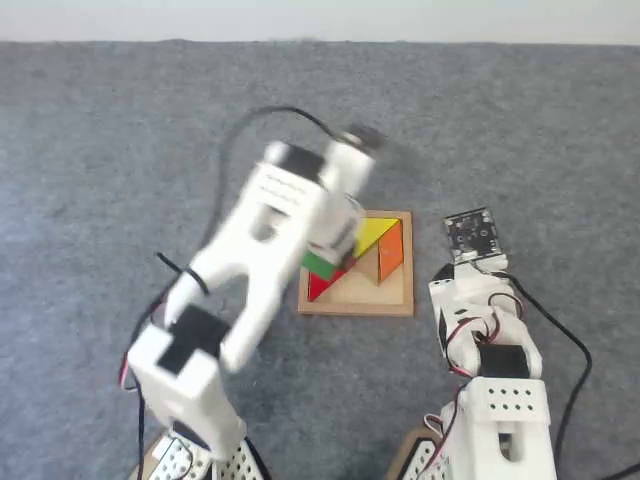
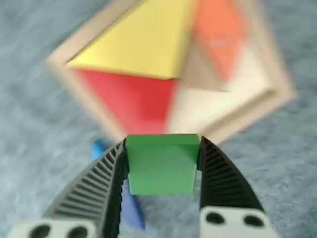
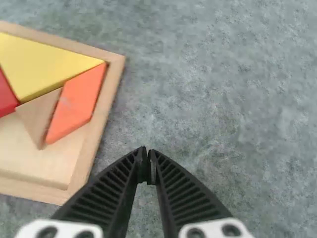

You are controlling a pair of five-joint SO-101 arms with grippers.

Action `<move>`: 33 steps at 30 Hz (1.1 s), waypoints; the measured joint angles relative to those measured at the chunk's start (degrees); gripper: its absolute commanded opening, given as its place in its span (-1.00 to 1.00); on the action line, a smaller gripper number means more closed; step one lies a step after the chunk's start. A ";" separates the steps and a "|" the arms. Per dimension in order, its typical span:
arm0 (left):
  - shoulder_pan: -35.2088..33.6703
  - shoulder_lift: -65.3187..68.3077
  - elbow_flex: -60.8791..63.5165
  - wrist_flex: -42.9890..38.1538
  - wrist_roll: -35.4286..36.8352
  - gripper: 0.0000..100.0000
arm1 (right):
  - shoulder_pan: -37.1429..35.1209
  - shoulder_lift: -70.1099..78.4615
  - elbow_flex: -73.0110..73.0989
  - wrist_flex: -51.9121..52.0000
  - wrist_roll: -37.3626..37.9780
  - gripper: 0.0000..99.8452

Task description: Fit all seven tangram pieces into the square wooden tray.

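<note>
Holding a green piece (image 2: 161, 166) in the left gripper (image 2: 162, 146), pinched between the ribbed fingers (image 2: 111, 178) across two opposite flat sides. Hanging at about 9 o'clock of the wooden tray (image 1: 360, 309) in the high view, seemingly above the rim, not seated inside. Likely light and rigid, painted wood by the look; smooth faces, so prone to slip or twist if squeezed off-centre. Best gripped as now, square across parallel sides, with the lower part left free to drop into a gap. Looks like a small thick block, bright green, sharp-edged, flat on top. Further out, inside the tray: a big yellow triangle (image 1: 372, 233) at 12 to 1 o'clock, an orange slanted piece (image 1: 390, 255) at 3 o'clock, a red triangle (image 1: 320, 287) at 8 o'clock, and what seems a plain wood-coloured triangle (image 3: 37, 116) wedged between yellow and orange. Bare tray floor from 4 to 6 o'clock. On the grey carpet (image 1: 100, 150), just outside the rim and beneath the left gripper, a blue piece (image 2: 131, 213), partly hidden. Off at 3 to 4 o'clock of the tray, above the carpet with nothing held: the right gripper (image 3: 147, 166), tips pressed together
</note>
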 measured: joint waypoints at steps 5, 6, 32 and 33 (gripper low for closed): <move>3.87 -4.57 12.75 -11.60 -1.32 -0.85 | 2.37 0.44 -0.09 1.32 -2.02 -0.99; 4.04 -4.66 14.15 -13.36 -1.93 -0.85 | 2.37 1.41 -0.35 1.76 -2.46 -0.99; 7.47 1.67 15.56 -20.48 -3.78 -0.61 | 4.84 15.82 -6.33 0.35 -3.16 -0.99; 7.47 1.67 15.38 -20.40 -3.78 -0.61 | 4.84 15.82 -6.33 0.35 -3.16 -0.99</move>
